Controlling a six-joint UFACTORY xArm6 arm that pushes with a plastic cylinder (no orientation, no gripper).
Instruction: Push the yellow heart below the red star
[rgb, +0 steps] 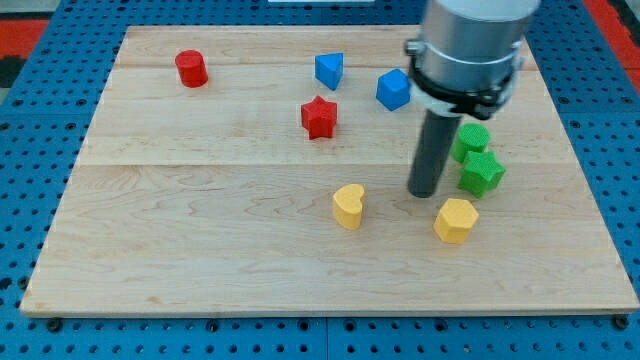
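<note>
The yellow heart (348, 206) lies on the wooden board (200, 250), a little below and to the right of the red star (319, 117). My tip (424, 193) stands on the board to the right of the yellow heart, with a gap between them. It is just above and left of the yellow hexagonal block (456, 220) and left of the green blocks.
A red cylinder (191, 68) sits at the top left. A blue triangular block (329, 70) and a blue block (393, 89) lie near the top middle. Two green blocks (471, 140) (481, 173) sit right of the rod. The board's right edge is near them.
</note>
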